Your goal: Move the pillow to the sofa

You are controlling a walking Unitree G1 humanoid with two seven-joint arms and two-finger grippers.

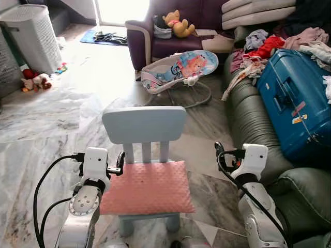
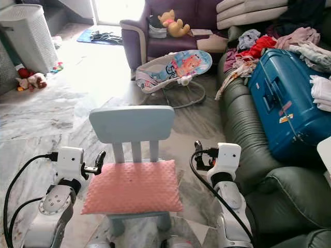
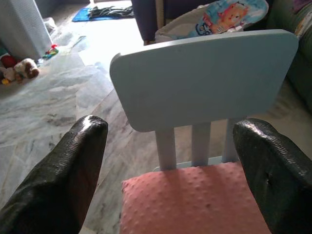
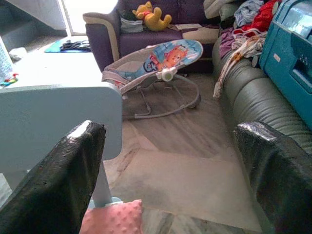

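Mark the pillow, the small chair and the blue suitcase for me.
pillow (image 1: 150,187): left eye view, middle of its pink top.
chair (image 1: 144,124): left eye view, centre of the pale blue backrest.
suitcase (image 1: 292,103): left eye view, its blue shell, lying on the sofa.

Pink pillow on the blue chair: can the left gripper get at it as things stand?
Probably yes. The left gripper, fingers open, sits beside the pink pillow at its left edge, nothing between them.

Legible text, labels, brands, numbers: none. Blue hard-shell suitcase (image 1: 296,106), at two o'clock on the dark green leather sofa (image 1: 258,129): small stickers, print too small to read. Baby bouncer with cartoon-printed fabric (image 1: 178,70), at twelve o'clock: pictures, no readable lettering.
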